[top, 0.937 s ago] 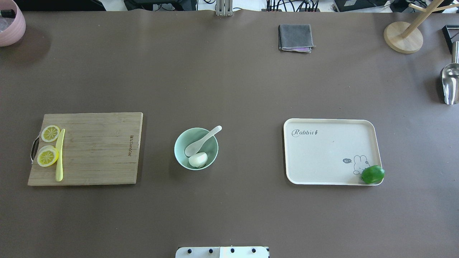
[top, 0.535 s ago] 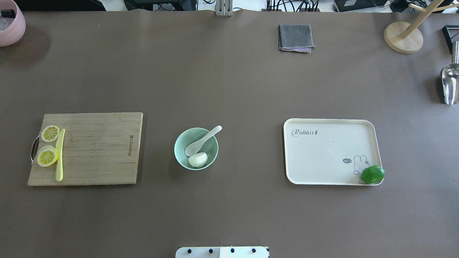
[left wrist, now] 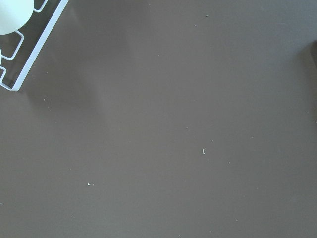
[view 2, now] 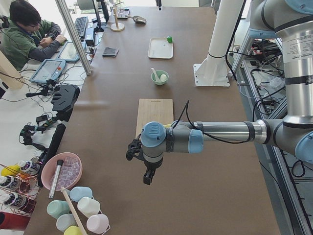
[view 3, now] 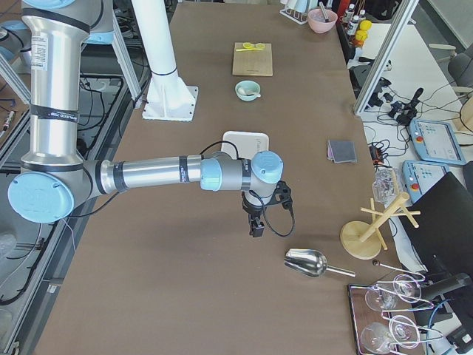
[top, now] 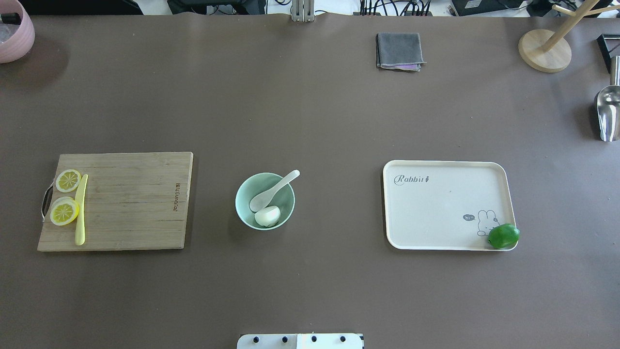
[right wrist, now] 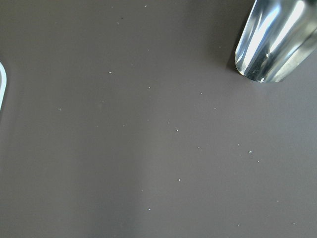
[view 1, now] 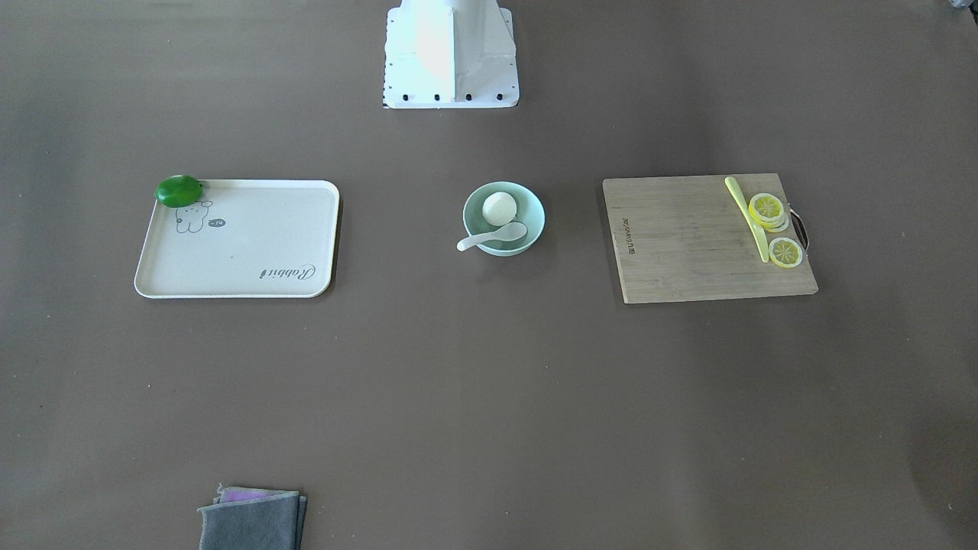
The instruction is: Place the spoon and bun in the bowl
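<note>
Spoon and bun both sit inside the mint-green bowl, just left of centre in the overhead view. The spoon's scoop lies in the bowl and its handle leans over the rim toward the upper right. The bun rests against the lower inner wall, touching the scoop. The bowl stands on the brown counter between a wooden cutting board at the left and a cream tray at the right, apart from both.

The left end effector hangs over bare counter in the lower middle of the exterior left view, well apart from the bowl. The right end effector hangs near a metal scoop in the exterior right view. Whether either one is open or closed cannot be told, and no object shows in either.
</note>
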Controlling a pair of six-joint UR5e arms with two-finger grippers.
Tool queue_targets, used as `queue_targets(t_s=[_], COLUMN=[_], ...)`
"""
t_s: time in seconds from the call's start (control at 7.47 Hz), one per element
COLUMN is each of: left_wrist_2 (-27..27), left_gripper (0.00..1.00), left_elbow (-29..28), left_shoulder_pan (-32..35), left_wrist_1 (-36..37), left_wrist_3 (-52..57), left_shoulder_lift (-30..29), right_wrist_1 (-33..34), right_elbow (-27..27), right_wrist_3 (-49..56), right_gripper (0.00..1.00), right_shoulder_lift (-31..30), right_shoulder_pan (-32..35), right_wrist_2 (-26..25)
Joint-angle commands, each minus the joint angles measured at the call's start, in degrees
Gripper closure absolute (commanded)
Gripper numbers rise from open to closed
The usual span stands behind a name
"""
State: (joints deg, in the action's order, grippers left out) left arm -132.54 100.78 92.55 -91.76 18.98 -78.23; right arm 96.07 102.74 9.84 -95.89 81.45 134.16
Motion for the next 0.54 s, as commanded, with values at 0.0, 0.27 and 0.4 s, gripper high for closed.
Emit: queue_targets(t_s=[0.0,0.27,0.4], left_wrist_2=[0.0,0.0,0.0], left_gripper=[0.02,0.02,0.02], left_elbow=[0.0,0.0,0.0], left_shoulder_pan=[0.0,0.0,0.0], left_wrist_1=[0.0,0.0,0.0], left_wrist_3=[0.0,0.0,0.0], left_shoulder_lift=[0.0,-0.1,-0.1], right_wrist_1=[0.0,0.0,0.0], right_elbow=[0.0,0.1,0.0], right_wrist_3=[0.0,0.0,0.0], right_gripper=[0.0,0.0,0.0], right_shoulder_lift=[0.0,0.0,0.0], right_shoulder_pan=[-0.1,-0.4,-0.5], right_wrist_2=[0.0,0.0,0.0])
